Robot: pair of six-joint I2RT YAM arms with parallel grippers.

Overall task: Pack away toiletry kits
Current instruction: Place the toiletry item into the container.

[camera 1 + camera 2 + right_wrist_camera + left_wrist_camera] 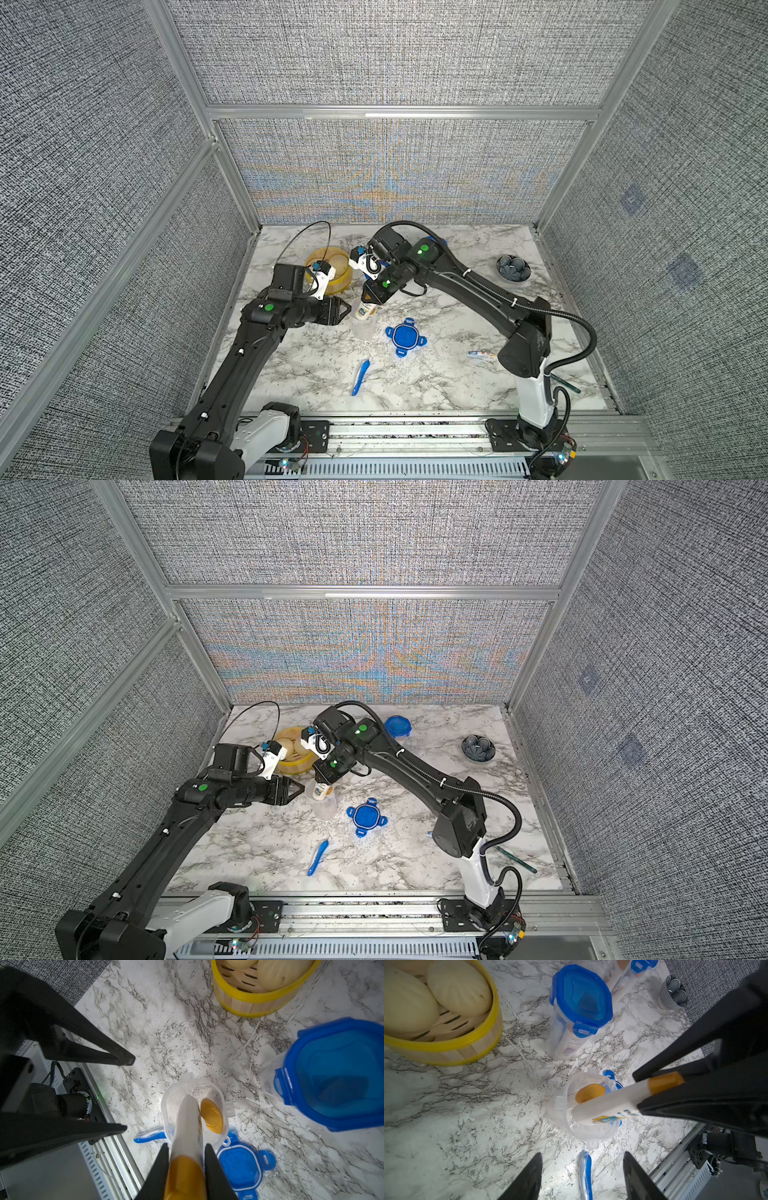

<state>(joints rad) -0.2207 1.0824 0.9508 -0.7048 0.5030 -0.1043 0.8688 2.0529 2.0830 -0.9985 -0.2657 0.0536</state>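
Observation:
My right gripper (pixel 186 1145) is shut on a white bottle (pixel 187 1126) by its orange-capped end, with the bottle's bottom dipping into an open clear tub (pixel 166 1101). Another bottle's orange cap (pixel 212 1115) shows inside that tub. In both top views the tub (pixel 365 330) stands mid-table under the right gripper (pixel 371 301). The left gripper (pixel 347 309) hangs open and empty just left of the tub; its wrist view shows its fingertips (pixel 538 1155) wide apart. The tub's blue lid (pixel 405 336) lies flat to the right. A blue toothbrush (pixel 360 377) and a toothpaste tube (pixel 480 354) lie on the marble.
A yellow steamer with buns (pixel 332 270) stands behind the left gripper. A closed blue-lidded tub (pixel 581 999) stands further back, another (pixel 625 974) beyond it. A dark bowl (pixel 514 268) sits at the back right. A thin teal stick (pixel 565 382) lies by the right arm's base.

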